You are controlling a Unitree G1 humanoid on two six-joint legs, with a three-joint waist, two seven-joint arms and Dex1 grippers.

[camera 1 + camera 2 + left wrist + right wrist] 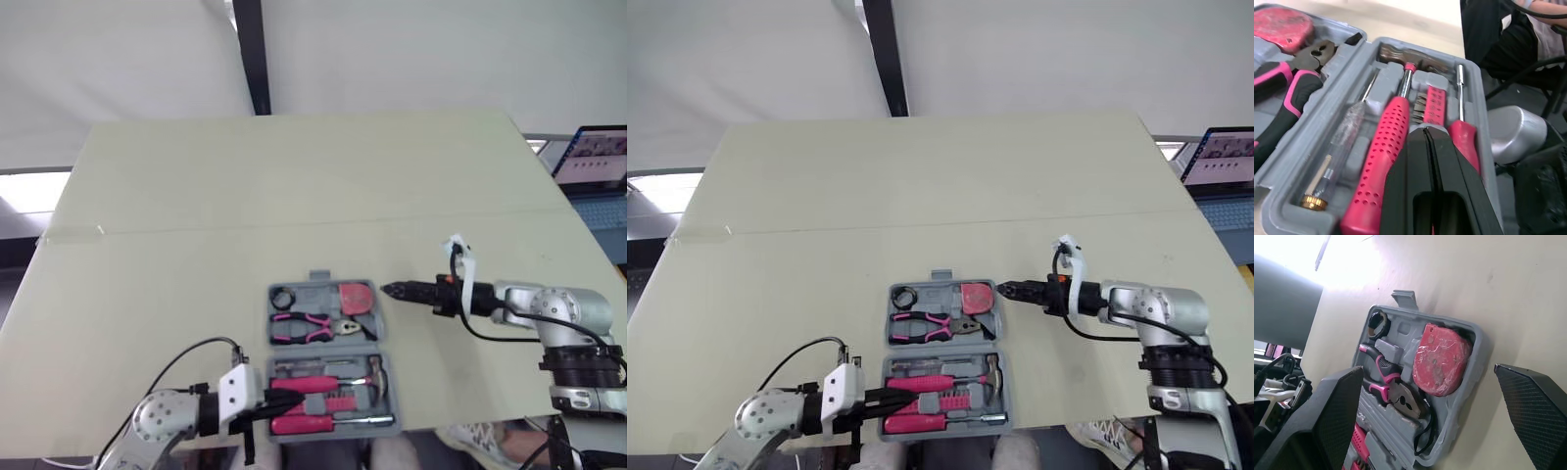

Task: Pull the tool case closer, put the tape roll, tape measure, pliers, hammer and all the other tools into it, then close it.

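Right gripper (1004,290) is held wide apart just beside the case's (942,352) edge, bare table (921,176) beyond. Left gripper (279,401) is closed together above the case, beside the hammer (1386,147).

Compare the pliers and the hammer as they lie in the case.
The pliers lie in the far half of the tool case; the hammer lies in the near half. The pliers have two black-and-pink handles; the hammer has one pink grip on a metal shaft. Both lie crosswise, heads toward the robot's right.
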